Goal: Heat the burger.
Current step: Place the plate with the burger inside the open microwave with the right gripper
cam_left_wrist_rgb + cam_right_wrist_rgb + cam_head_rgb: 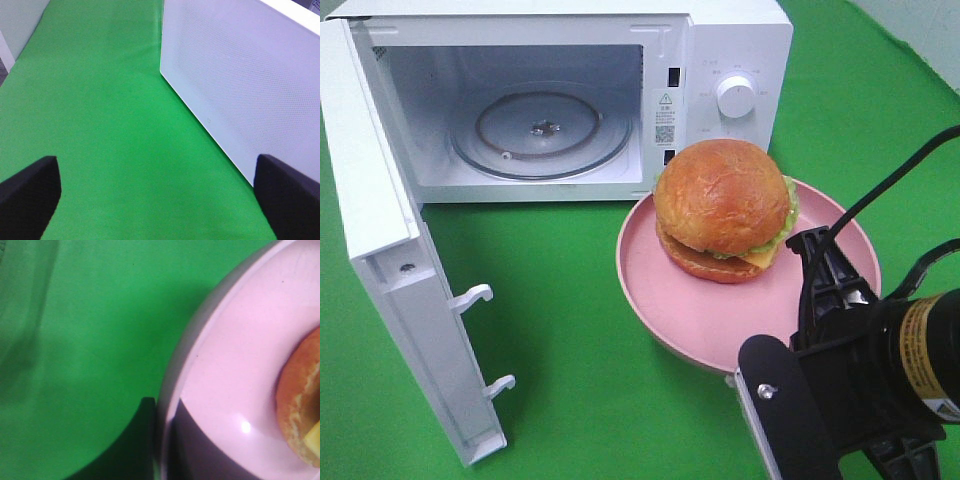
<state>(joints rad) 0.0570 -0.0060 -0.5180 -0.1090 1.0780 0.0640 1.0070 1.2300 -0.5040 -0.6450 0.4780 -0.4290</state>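
Nothing readable: microwave [760,40] carries warning-triangle sticker [665,115] w/ QR code, tiny blurred marks round dial [735,96]; arm's yellow label [925,345] illegible.

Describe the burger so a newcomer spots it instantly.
Start at the open white microwave on the green cloth. A round pink plate sits in front of its knob; the burger on it is the only food, glossy brown bun over lettuce and cheese.

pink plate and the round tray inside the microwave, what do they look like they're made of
Pink plate: probably plastic or melamine, smooth and semi-glossy. The right wrist view shows a small bright highlight on even, opaque colour. Glazed ceramic cannot be ruled out.
Round tray: looks like clear glass, glossy. The floor of the microwave shows through it, and moulded rings are visible.
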